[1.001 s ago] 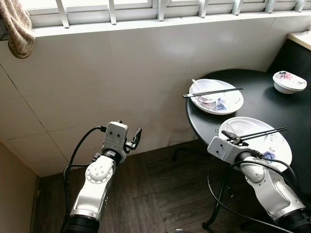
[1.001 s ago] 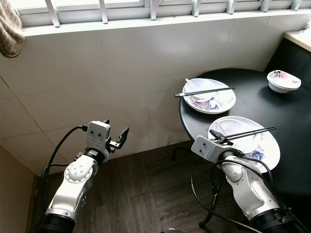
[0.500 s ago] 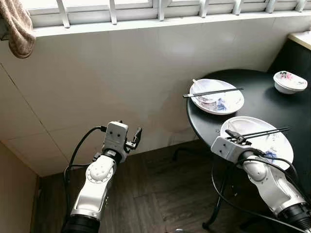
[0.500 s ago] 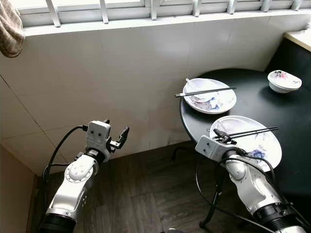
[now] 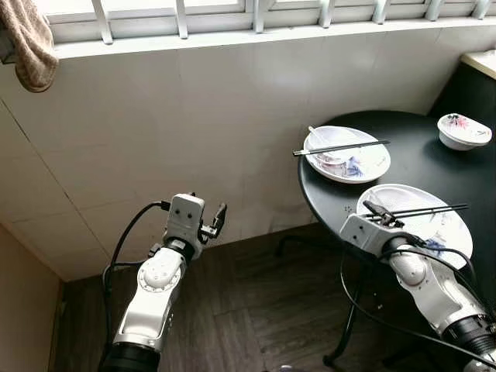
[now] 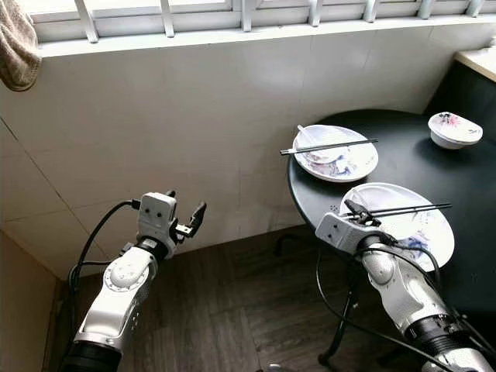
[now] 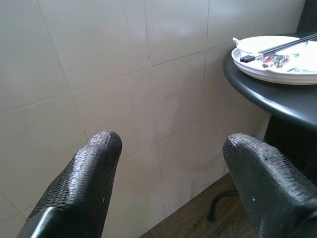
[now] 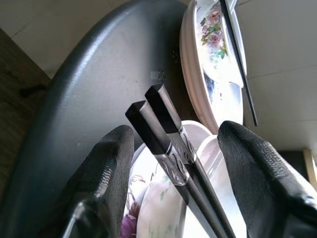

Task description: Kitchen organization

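Observation:
A round black table (image 5: 325,194) carries two white flowered plates. The near plate (image 5: 434,232) has a pair of black chopsticks (image 5: 426,210) lying across it. My right gripper (image 5: 377,211) is at the plate's left rim. It is open, and the chopstick ends (image 8: 166,139) lie between its fingers (image 8: 106,168) without being pinched. The far plate (image 5: 360,164) holds a second pair of chopsticks (image 5: 339,146) and a white spoon (image 5: 316,136). A small flowered bowl (image 5: 463,130) sits at the back right. My left gripper (image 5: 219,216) is open by the tiled wall, away from the table, holding nothing.
A tiled wall (image 5: 194,116) with a barred window sill runs along the back, and a beige towel (image 5: 31,46) hangs at the top left. Dark wood floor (image 5: 256,310) lies below, with the table's metal legs (image 5: 345,333) under the top. A counter corner (image 5: 482,62) shows at the far right.
My right gripper has slid slightly forward, and the chopsticks at its fingers have moved along with it. The left arm has stayed put. The view shifted a little.

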### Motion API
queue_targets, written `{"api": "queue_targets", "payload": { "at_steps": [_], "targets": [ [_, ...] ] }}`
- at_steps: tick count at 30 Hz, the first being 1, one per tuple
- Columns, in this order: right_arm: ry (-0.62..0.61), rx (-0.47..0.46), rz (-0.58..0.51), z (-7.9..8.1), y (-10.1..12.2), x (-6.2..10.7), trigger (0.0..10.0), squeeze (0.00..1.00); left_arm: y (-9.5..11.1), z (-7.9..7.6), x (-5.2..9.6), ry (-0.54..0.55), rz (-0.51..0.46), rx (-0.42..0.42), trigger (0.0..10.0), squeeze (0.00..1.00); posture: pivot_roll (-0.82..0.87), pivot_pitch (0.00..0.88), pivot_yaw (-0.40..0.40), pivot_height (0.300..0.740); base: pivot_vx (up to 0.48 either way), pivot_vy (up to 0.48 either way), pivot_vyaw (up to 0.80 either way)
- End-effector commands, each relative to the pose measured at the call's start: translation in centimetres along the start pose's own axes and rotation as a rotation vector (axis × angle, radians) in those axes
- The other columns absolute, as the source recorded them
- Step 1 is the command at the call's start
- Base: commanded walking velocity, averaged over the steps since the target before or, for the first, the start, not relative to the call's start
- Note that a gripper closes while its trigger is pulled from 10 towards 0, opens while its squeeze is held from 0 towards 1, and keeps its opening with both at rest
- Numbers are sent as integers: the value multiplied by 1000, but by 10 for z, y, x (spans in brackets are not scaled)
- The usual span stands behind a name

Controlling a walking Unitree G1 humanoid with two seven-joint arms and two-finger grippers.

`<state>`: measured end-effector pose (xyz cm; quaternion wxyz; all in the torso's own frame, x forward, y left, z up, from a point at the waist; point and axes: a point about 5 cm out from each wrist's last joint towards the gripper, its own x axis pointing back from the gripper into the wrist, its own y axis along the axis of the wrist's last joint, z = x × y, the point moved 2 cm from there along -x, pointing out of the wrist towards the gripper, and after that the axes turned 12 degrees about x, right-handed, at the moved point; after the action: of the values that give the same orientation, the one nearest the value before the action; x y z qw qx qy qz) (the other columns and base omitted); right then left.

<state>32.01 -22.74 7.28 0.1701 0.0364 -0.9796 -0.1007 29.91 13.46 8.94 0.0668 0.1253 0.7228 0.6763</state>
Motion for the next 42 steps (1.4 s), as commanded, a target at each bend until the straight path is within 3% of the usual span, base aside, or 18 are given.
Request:
{"api": "queue_targets", "payload": {
  "at_steps": [1,7,8,9,10,11,12,19,33,42],
  "targets": [
    [-20,7,2,-2,0,-2,10000,0,3,0,-2,-1,-13,14,10000,0,-66,0,-50,740,0,0,0],
    [-33,11,-2,-3,-1,-5,10000,0,3,0,-1,-1,-12,15,10000,0,-66,0,-50,740,0,0,0],
    [-33,2,-4,-1,-2,-5,8902,0,2,-1,-1,-1,-11,16,10000,0,-64,0,-50,740,0,0,0],
    [-33,2,-4,-1,-2,-5,8902,0,2,-1,-1,-1,-11,16,10000,0,-64,0,-50,740,0,0,0],
    [-32,0,-2,0,-3,-5,7373,0,2,-1,-1,-1,-11,16,10000,0,-64,0,-50,740,0,0,0],
    [-30,-10,1,1,-4,-6,4824,0,2,-1,-1,-1,-11,17,10000,0,-64,0,-50,740,0,0,0],
    [-32,-12,0,1,-4,-6,0,0,2,-1,-1,0,-10,17,10000,0,-64,0,-50,740,0,0,0],
    [-50,2,-4,2,-5,-8,0,0,1,-1,-1,-1,-7,19,10000,0,-60,0,-50,740,0,0,0],
    [-184,165,-20,-12,0,-9,0,0,-1,-1,0,4,-3,28,10000,0,-55,0,-55,740,0,0,0],
    [-333,200,-61,-37,10,-7,0,0,-1,0,0,7,-1,38,10000,0,-57,0,-52,740,0,0,0]
  ]
}}
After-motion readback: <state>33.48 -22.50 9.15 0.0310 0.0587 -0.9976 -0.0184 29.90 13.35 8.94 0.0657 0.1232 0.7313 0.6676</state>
